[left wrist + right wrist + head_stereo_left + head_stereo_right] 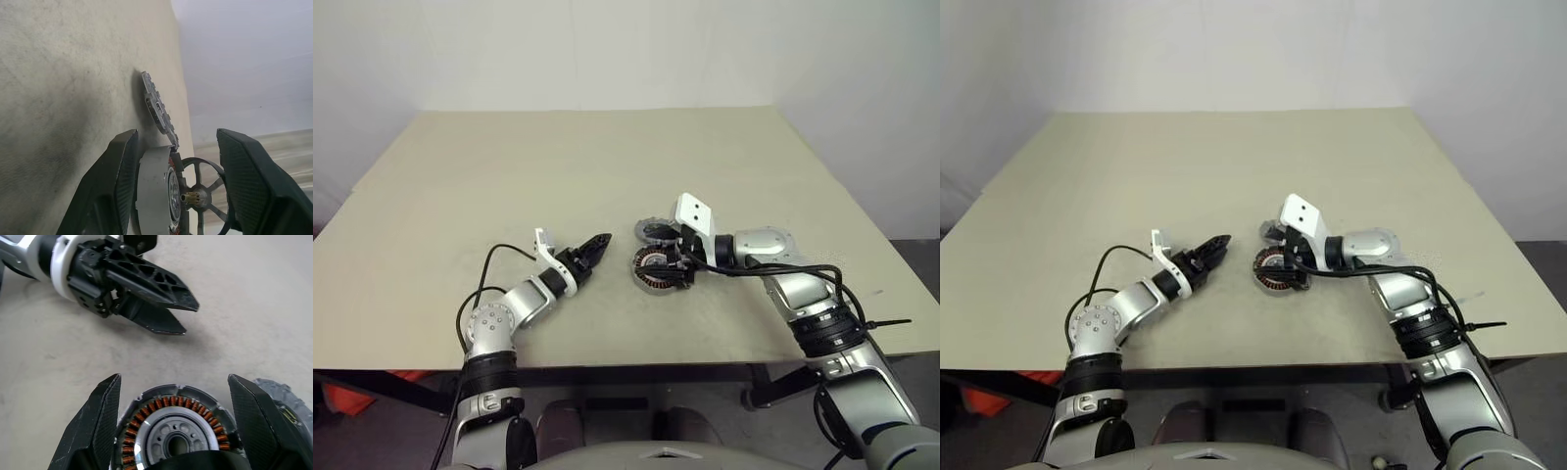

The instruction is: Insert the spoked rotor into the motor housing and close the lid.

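Observation:
The motor housing (pixel 146 410), a round puck with copper windings around a silvery centre, lies on the table (pixel 607 157) near the middle. My right gripper (pixel 173 377) reaches over it from the right, its fingers wide apart on either side. The spoked rotor (pixel 191 197) hangs tilted just above the housing, its hub at the housing's top, and my right gripper is part open. The lid (pixel 656 232), a grey notched disc, lies just behind the housing. My left gripper (pixel 600 243) is open and holds nothing, pointing at the housing from the left, a short way off.
The tan table has wide bare areas to the back, left and right of the parts. Its front edge runs close under my arms. A black cable loops beside my left forearm (pixel 524 299).

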### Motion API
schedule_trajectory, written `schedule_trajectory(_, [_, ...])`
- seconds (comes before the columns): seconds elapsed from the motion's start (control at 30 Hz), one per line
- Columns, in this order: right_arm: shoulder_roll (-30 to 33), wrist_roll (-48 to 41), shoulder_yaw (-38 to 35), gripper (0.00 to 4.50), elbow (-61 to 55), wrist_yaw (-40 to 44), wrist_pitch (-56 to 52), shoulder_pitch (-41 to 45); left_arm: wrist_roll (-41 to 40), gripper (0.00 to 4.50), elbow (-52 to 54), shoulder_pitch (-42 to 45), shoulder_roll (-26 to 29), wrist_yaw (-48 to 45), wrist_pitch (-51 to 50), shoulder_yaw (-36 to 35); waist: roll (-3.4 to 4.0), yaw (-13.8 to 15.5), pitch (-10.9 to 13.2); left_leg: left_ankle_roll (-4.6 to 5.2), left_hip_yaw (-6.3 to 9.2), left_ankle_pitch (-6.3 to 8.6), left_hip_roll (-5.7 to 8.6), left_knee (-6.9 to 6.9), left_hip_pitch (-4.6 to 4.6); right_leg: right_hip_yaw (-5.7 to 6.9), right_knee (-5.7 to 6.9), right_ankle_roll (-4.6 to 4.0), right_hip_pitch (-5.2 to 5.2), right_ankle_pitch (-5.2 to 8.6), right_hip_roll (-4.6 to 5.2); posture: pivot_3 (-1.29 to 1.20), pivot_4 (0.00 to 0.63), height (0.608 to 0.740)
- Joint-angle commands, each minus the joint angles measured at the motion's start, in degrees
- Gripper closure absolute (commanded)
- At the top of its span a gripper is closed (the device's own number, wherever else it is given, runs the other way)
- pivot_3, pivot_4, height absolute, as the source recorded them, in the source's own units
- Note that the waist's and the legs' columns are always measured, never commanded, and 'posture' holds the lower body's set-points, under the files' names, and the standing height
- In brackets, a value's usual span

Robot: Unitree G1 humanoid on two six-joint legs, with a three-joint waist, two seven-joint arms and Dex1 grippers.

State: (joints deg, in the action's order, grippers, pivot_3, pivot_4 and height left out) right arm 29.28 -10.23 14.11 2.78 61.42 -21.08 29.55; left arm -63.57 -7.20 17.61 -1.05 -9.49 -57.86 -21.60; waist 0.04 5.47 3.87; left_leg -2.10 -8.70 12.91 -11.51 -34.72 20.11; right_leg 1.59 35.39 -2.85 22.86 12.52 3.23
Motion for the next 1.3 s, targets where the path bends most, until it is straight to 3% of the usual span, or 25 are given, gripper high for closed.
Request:
schedule_trajectory(0.03, [1.75,-1.81,-2.92,0.6,-3.1,0.8,0.44,1.7,-0.18,1.79,2.17,-0.33,0.1,-0.22,0.7,0.53,0.0,0.02,0.0,-0.01,0.0,0.0,0.0,0.0,0.0,0.0,0.0,0.0,0.0,0.0,0.0,0.0,0.0,0.74])
schedule_trajectory(0.23, [5.22,-4.32,-6.53,0.6,-5.97,2.15,-0.13,3.15,-0.44,1.79,2.14,-0.53,0.13,-0.15,0.73,0.92,0.0,0.06,0.0,-0.01,0.01,-0.01,0.01,0.0,-0.01,0.0,0.01,0.01,-0.01,0.0,0.0,0.0,0.0,0.74])
schedule_trajectory(0.47, [10.32,1.73,-5.49,0.6,4.46,3.16,8.25,4.91,-0.14,1.79,0.79,0.23,0.38,-0.77,0.94,1.25,-0.01,0.06,0.0,-0.03,0.0,-0.02,0.04,-0.01,-0.01,-0.01,0.04,0.01,-0.05,0.0,0.02,0.0,0.0,0.74])
schedule_trajectory(1.3, [5.45,4.55,-0.82,0.6,7.71,5.3,13.1,4.81,-0.14,1.79,2.11,-0.78,1.3,-0.09,2.13,1.38,-0.01,-0.05,0.0,0.26,-0.01,0.0,0.01,-0.05,0.0,0.0,0.1,-0.01,0.0,-0.01,0.01,0.0,0.0,0.74])
